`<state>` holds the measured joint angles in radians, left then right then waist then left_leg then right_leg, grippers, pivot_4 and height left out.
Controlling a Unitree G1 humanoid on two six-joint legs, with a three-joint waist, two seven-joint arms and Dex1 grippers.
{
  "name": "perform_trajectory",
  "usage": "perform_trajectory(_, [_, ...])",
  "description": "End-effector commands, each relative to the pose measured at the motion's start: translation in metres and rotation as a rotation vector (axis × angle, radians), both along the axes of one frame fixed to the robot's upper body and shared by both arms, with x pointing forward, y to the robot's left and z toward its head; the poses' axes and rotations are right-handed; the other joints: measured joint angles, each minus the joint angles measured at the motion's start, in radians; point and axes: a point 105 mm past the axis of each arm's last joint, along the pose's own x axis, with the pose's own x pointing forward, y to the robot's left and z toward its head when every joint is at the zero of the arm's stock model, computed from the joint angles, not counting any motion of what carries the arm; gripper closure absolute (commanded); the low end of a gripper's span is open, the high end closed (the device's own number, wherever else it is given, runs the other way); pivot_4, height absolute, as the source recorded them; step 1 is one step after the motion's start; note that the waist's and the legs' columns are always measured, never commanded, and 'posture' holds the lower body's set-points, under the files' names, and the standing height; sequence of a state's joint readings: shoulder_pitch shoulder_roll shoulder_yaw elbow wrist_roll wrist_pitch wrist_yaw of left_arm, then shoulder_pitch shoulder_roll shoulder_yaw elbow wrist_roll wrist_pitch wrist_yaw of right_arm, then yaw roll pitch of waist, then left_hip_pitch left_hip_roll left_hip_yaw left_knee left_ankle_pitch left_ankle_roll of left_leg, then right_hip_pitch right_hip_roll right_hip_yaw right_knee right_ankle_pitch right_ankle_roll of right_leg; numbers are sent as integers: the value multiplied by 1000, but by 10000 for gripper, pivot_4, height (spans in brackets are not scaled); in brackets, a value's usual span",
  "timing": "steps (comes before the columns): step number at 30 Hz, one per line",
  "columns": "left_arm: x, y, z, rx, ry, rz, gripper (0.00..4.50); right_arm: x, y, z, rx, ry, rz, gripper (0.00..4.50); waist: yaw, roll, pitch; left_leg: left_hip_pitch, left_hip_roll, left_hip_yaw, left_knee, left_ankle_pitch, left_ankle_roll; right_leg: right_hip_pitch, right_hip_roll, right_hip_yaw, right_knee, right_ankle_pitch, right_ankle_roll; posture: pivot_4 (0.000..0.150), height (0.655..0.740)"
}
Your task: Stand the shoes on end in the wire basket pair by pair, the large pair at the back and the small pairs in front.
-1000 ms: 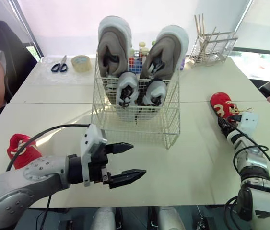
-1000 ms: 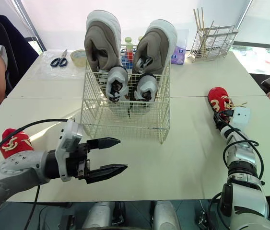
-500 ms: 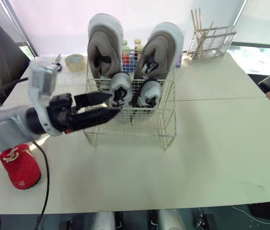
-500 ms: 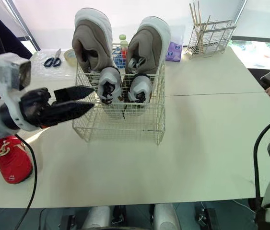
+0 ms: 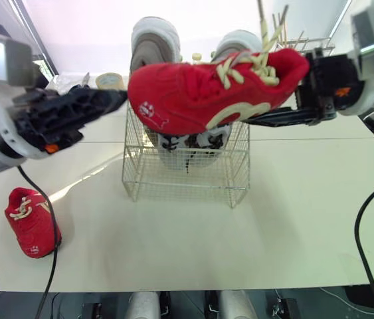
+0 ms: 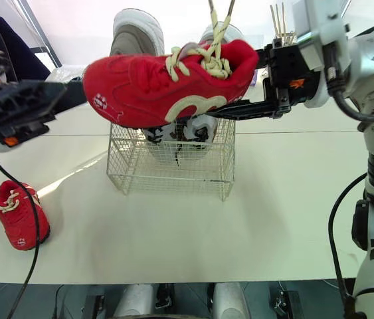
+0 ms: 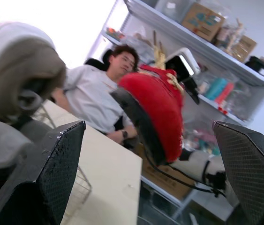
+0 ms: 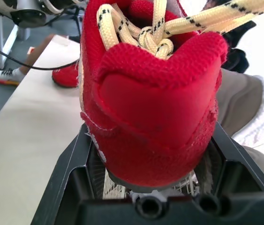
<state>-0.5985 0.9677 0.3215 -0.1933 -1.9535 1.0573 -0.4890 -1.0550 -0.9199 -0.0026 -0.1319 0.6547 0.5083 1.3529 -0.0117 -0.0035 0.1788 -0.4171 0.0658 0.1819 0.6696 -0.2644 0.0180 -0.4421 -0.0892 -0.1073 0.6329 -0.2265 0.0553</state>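
Clamping the heel of a red shoe [image 5: 206,93], the right gripper [image 8: 151,154] has a finger pressed to each side. The shoe hangs level in the air, sole down, toe toward the robot's left, crossing the top of the wire basket [image 5: 187,179] as the head sees it. The left gripper [image 7: 148,126] is raised near the toe, fingers spread wide — it seems clear of the shoe. In the basket the large grey pair [image 5: 153,40] stands at the back, a small pair [image 5: 187,141] in front. Another red shoe [image 5: 30,222] lies on the table [image 5: 293,212], well left of the basket.
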Motion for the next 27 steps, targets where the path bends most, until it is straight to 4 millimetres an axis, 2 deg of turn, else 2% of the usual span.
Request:
perform_trajectory(1, [-3,-9,1,-25,-10,-33,0,-7,3,7,-3,-58,36,24138,-1,0,0,0,0,0,0,0,0,0,1,0,0,0,0,1500,7352])
perform_trajectory(4, [-4,-17,-2,-29,-2,-66,0,-11,6,4,-20,-58,62,24138,-2,0,0,0,0,0,0,1,-1,0,2,0,0,0,0,1500,7352])
perform_trajectory(8, [9,-25,-6,-53,54,-59,0,-17,10,1,-41,-56,97,24138,-1,0,0,1,0,0,0,1,-1,0,2,0,1,0,0,1500,7352])
perform_trajectory(11, [16,-31,-16,11,83,-25,0,-17,14,0,-47,-61,102,24138,-2,0,0,1,0,0,0,1,-1,0,2,0,1,0,0,1500,7352])
perform_trajectory(14, [13,-33,-20,42,81,-49,9001,-15,15,-3,-53,-65,93,24138,-2,0,0,1,0,0,0,1,-1,0,2,0,1,0,0,1500,7352])
perform_trajectory(20, [10,-34,-20,22,93,-84,36931,-12,14,-2,-44,-74,65,24138,-1,0,0,1,-1,0,0,1,-1,0,2,0,1,0,0,1500,7352])
perform_trajectory(21, [10,-33,-19,15,95,-84,39766,-11,13,-2,-42,-75,57,24138,-1,0,0,1,-1,0,0,1,-1,0,2,0,1,0,0,1500,7352])
perform_trajectory(22, [10,-33,-19,11,96,-85,42167,-10,12,-1,-43,-76,48,19143,-1,0,0,1,-1,0,1,1,-1,0,2,0,1,0,0,1500,7352])
perform_trajectory(25, [11,-31,-17,-17,91,-72,42193,-2,3,-1,-41,-54,-16,3999,-1,0,0,1,-1,0,1,1,-1,0,2,0,1,0,0,1500,7352])
perform_trajectory(26, [11,-30,-16,-28,87,-67,42193,1,0,1,-26,-53,-46,753,-1,0,0,1,-1,0,1,1,-1,0,2,0,1,0,0,1500,7352])
perform_trajectory(27, [11,-28,-13,-48,78,-59,42193,7,-9,3,5,-38,-106,753,-1,0,0,1,-1,0,1,1,-1,0,2,0,1,0,0,1500,7352])
